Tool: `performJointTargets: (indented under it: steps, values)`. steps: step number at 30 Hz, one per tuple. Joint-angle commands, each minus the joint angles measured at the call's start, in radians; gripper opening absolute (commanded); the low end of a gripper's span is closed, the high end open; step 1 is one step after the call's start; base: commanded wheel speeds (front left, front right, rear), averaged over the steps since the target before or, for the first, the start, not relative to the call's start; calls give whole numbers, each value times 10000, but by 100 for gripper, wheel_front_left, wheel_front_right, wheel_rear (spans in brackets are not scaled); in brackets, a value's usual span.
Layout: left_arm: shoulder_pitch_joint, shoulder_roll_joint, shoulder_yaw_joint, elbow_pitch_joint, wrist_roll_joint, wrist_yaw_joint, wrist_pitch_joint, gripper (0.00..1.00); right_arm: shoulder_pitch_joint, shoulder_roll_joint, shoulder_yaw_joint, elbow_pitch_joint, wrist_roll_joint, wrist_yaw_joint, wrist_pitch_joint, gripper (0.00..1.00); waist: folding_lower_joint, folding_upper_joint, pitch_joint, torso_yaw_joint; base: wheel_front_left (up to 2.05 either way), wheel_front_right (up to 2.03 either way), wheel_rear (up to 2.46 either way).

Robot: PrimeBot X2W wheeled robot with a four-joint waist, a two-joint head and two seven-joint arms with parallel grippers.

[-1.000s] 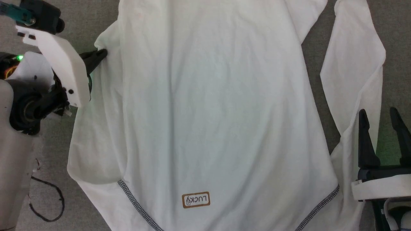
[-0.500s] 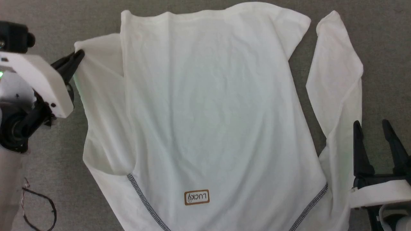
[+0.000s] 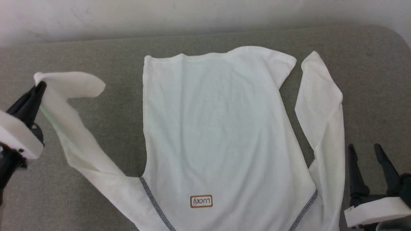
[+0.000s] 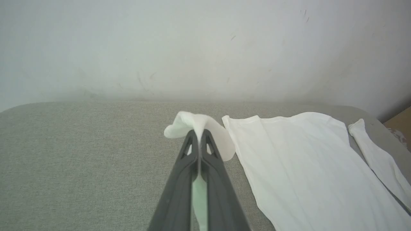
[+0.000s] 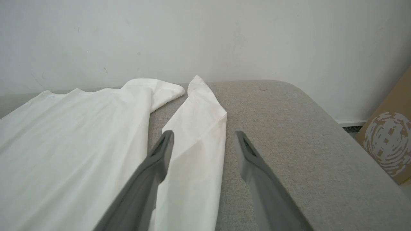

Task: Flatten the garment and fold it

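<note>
Your left gripper (image 3: 40,88) has its jaws clamped on one sleeve (image 3: 74,141) of the white long-sleeved shirt (image 3: 218,128), near the cuff (image 3: 72,84), which flops over past the tips. The shirt's body lies flat on the grey padded surface (image 3: 96,48), off to the right of those jaws. Your right gripper (image 3: 364,147) has its jaws wide apart and empty. The other sleeve (image 3: 324,106) lies just ahead of them, towards the left finger.

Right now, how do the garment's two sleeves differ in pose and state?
The left sleeve is pinched near its cuff in the shut left tool; the right sleeve is ungripped, the right tool open beside it. The left sleeve angles far out from the torso, cuff flopped over; the right sleeve lies flat, close alongside the torso. Both are plain white.
</note>
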Motion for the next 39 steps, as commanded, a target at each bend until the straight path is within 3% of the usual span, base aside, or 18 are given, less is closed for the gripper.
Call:
performJointTargets:
  steps: [1, 6, 9, 14, 21, 30, 35, 39]
  values:
    - [682, 56, 506, -229, -162, 269, -364, 0, 148, 22, -6, 31, 98, -7, -62, 100, 3, 0, -618, 108, 0, 0, 0]
    - [2413, 6, 1595, -687, 27, 1002, -1193, 0, 407, 22, -121, 74, 183, -7, -94, 100, 3, 0, -936, 203, 0, 0, 0]
    - [3256, -380, 1951, -985, -65, 1298, -1554, 0, 562, 22, -197, 55, 254, -7, -78, 100, 3, 0, -1088, 305, 0, 0, 0]
    - [4128, -725, 2111, -1409, 182, 1721, -1909, 0, 732, 22, -247, -30, 299, -7, 0, 100, 3, 0, -1312, 512, 0, 0, 0]
    - [4298, -725, 1907, -2226, 780, 2144, -2026, 0, 810, 22, -293, -289, 234, -7, 185, 100, 3, 0, -1507, 670, 0, 0, 0]
    - [3486, -665, 283, -4632, 1815, 2319, -1445, 0, 797, 22, -586, -592, 258, -7, 199, 100, 3, 0, -1465, 648, 0, 0, 0]
    - [2485, -1130, -1562, -5353, 2558, 2213, -903, 0, 724, 22, -877, -626, 298, -7, 134, 100, 3, 0, -1289, 542, 0, 0, 0]
    - [1559, -1850, -3445, -5270, 3289, 1885, -458, 0, 652, 22, -1005, -723, 310, -7, 161, 100, 3, 0, -1157, 395, 0, 0, 0]
